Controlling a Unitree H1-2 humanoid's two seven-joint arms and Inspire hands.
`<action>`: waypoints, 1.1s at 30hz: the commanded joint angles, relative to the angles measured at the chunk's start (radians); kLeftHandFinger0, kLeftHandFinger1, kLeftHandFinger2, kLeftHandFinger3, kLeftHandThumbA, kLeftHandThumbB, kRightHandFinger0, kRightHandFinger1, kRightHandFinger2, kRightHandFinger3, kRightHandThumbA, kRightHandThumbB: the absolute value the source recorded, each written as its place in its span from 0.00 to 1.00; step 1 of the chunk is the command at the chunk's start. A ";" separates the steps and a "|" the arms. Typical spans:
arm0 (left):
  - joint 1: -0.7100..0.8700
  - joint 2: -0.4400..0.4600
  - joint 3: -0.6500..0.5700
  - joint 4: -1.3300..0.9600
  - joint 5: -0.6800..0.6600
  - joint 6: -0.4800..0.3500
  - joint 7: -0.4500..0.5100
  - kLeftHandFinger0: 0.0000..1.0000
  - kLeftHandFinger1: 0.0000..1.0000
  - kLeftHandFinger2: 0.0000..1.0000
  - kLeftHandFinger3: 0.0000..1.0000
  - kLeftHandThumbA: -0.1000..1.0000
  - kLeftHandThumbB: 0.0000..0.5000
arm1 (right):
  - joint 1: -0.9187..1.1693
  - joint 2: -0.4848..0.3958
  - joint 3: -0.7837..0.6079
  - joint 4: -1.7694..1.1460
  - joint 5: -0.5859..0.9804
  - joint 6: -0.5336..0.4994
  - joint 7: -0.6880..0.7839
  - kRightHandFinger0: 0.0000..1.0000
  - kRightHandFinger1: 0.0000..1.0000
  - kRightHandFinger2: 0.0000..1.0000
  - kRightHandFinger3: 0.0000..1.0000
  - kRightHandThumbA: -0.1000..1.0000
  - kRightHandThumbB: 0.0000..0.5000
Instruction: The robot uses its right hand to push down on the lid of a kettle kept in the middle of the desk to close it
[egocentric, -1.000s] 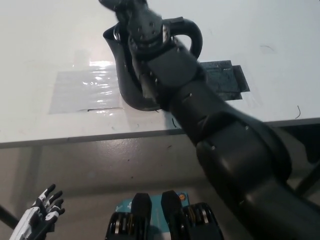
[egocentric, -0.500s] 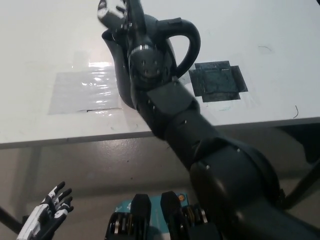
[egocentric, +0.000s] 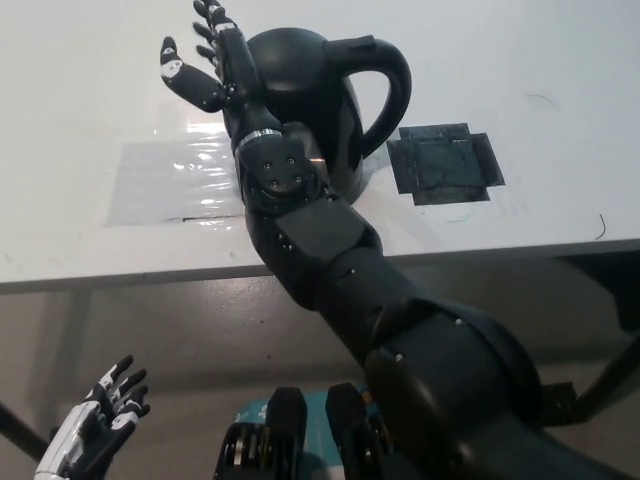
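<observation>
Black kettle (egocentric: 300, 90) sits mid counter (egocentric: 80, 100), lid looks down and flush with the body, though black on black makes the seam hard to read. Kettle's lower left side and spout are hidden behind the right arm; handle loop on its right is fully visible. Right hand (egocentric: 215, 60) is raised just left of the kettle top, fingers (egocentric: 180, 75) spread and released, holding nothing; fingertips are partly cut off by the top edge. Whether the hand touches the kettle wall can't be told from this angle. The black forearm crosses the counter edge and blocks much of the lower right. A shiny clear tape patch (egocentric: 170, 180) lies left of the kettle, a dark tape patch (egocentric: 445, 162) just right of it. Left hand (egocentric: 95, 430) rests at lower left below the counter, fingers apart, empty, wrist cut off by the frame.
</observation>
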 joint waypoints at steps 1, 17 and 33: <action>0.006 0.014 0.010 -0.033 0.002 -0.004 -0.008 1.00 1.00 1.00 1.00 0.46 0.01 | 0.001 -0.021 0.012 0.019 -0.012 0.004 -0.006 0.94 0.97 1.00 1.00 0.46 0.16; 0.017 0.048 0.044 -0.044 -0.023 -0.003 -0.022 1.00 1.00 1.00 1.00 0.43 0.00 | 0.110 -0.159 0.192 -1.092 -0.105 0.229 0.180 1.00 1.00 1.00 1.00 0.69 0.23; 0.016 0.054 0.065 -0.024 -0.027 -0.020 -0.016 1.00 1.00 1.00 1.00 0.46 0.02 | 0.760 -0.204 0.345 -1.919 -0.234 0.466 0.258 1.00 1.00 1.00 1.00 0.66 0.13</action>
